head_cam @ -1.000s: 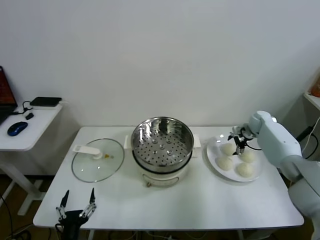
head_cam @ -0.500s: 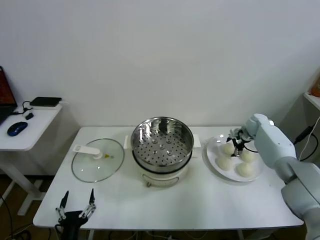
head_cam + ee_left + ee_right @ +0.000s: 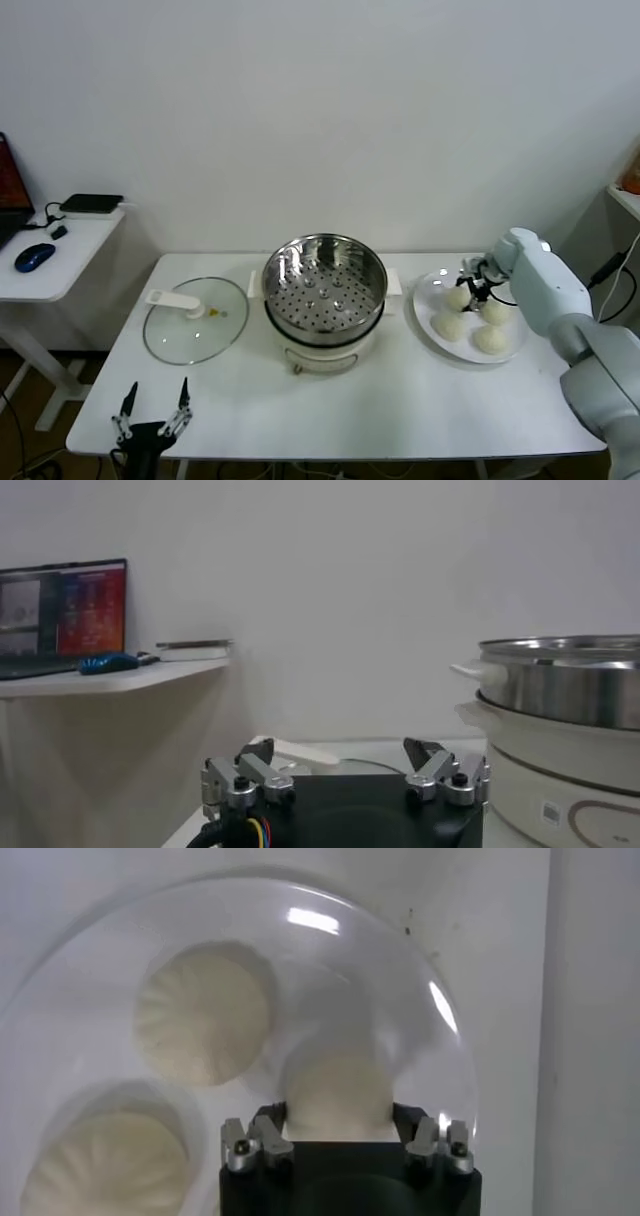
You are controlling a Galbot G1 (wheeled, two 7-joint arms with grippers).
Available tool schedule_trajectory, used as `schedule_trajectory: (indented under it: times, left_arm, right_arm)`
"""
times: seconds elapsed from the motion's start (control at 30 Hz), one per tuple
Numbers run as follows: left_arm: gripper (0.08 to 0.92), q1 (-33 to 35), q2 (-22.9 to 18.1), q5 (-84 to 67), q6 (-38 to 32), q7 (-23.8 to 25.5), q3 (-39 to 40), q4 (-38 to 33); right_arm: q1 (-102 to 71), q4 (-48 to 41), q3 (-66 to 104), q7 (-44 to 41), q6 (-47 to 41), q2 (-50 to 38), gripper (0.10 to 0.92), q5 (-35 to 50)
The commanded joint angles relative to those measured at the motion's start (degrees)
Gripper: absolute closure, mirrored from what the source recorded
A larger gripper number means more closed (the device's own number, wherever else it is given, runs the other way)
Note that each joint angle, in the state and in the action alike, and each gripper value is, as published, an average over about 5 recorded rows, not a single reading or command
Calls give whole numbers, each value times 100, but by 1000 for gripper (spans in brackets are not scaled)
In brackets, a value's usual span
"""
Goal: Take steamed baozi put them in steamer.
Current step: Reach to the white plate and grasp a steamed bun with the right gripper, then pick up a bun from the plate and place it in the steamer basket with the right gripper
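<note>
Plain white wall [image 3: 320, 110], white table [image 3: 330, 400], white side desk [image 3: 55, 255] at left with laptop [image 3: 10, 190], blue mouse [image 3: 34, 257]

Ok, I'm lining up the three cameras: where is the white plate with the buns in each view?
Head view: the white plate sits on the table to the robot's right of the steamer, under the right gripper.
Left wrist view: not in it; the steamer, the lid and the side desk show.
Right wrist view: the plate fills the picture.
Shared landmark: the steamed baozi between the right gripper's fingers.
</note>
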Motion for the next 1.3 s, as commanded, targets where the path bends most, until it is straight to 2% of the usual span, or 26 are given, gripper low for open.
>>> schedule_trajectory:
  times: [0.03,0.37,0.63,0.87,1.3]
  left_arm:
    - [177,7,-3,-2,-13,-2,-1,6]
    - [177,33,-13,-6,-32,-14,-7,-9]
    - [177,31,-35,6,-29,-17,-3,-21]
    - [177,40,-50,16,-28,-22,-9,-30]
    - [177,37,-72,35,-20,-14,-16,-22]
  right_arm:
    - [16,10,44,0,14,11,321,-47]
    - [29,376,-187,-94,107,-128,333,97]
    - [76,1538,-1137,-277,130,-666,350,911]
    - [416,2165,-1544,-337,487,-932,355,1200]
    - [2280,3658,-3271,-377,1239,-1269,364,2248]
